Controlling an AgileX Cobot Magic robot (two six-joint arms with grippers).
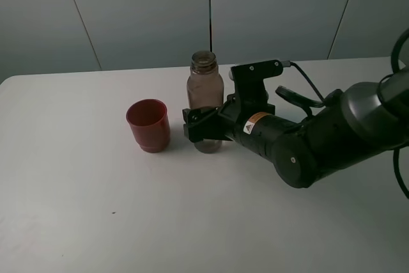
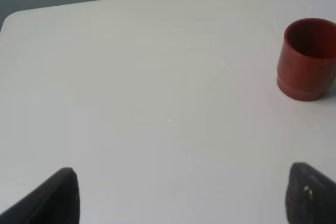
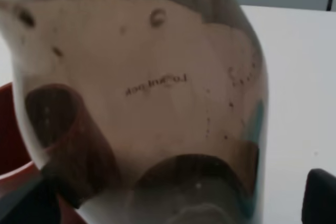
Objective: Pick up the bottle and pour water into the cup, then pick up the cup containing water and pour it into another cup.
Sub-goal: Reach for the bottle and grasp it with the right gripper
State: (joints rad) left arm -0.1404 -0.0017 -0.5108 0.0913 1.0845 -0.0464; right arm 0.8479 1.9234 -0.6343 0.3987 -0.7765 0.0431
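The smoky grey-brown bottle (image 1: pixel 204 84) stands upright and capless at the table's middle. My right gripper (image 1: pixel 203 131) is open, with its fingers on either side of the bottle's lower body. In the right wrist view the bottle (image 3: pixel 147 93) fills the frame between the two fingertips (image 3: pixel 321 198), with a gap showing on one side. The red cup (image 1: pixel 148 124) stands just left of the bottle and also appears in the left wrist view (image 2: pixel 307 59). My left gripper (image 2: pixel 184 198) is open over bare table. The teal cup is hidden; only a teal tint shows through the bottle's edge.
The white table (image 1: pixel 96 209) stretches wide to the left and front. My right arm (image 1: pixel 319 139) lies across the table's right side. A grey panelled wall (image 1: pixel 140 11) stands behind the far edge.
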